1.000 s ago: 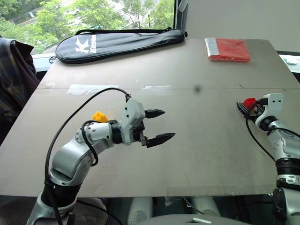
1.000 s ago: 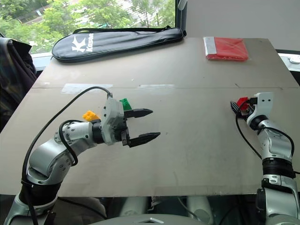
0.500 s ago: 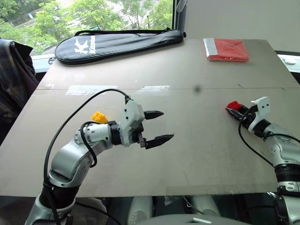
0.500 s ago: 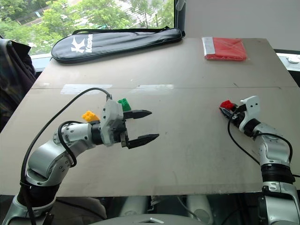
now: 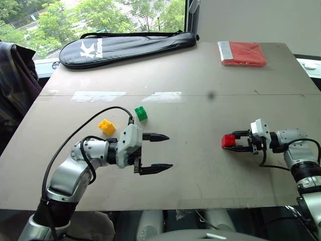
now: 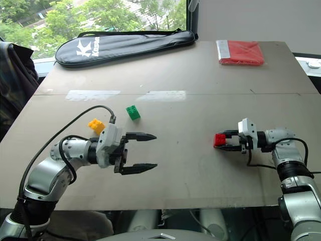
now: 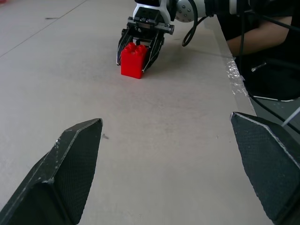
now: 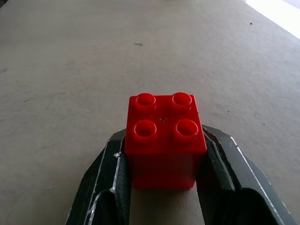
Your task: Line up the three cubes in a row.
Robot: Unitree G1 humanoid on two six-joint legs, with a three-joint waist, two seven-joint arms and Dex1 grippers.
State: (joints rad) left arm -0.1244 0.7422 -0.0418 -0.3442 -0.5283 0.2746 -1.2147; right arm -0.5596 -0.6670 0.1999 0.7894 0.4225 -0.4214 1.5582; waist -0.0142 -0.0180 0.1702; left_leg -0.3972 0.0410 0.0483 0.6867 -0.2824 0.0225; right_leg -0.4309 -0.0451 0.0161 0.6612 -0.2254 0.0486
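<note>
Red brick [image 5: 228, 140] sitting clamped between fingers of right pincer [image 5: 233, 142], studs up, low over bench [image 5: 200, 170]; a second ago carried farther right, now being swung in toward middle. Meaning: third brick heading for row. Green brick [image 5: 141, 113] and yellow brick [image 5: 106, 126] lying just beyond left pincer [image 5: 161, 151], near each other, well apart from red. Left pincer gaping wide, holding nothing, now dropped back, uncovering green. Open bench between; nothing blocking. Racket bag [image 5: 128, 45], red cloth [image 5: 244, 53] far off.
</note>
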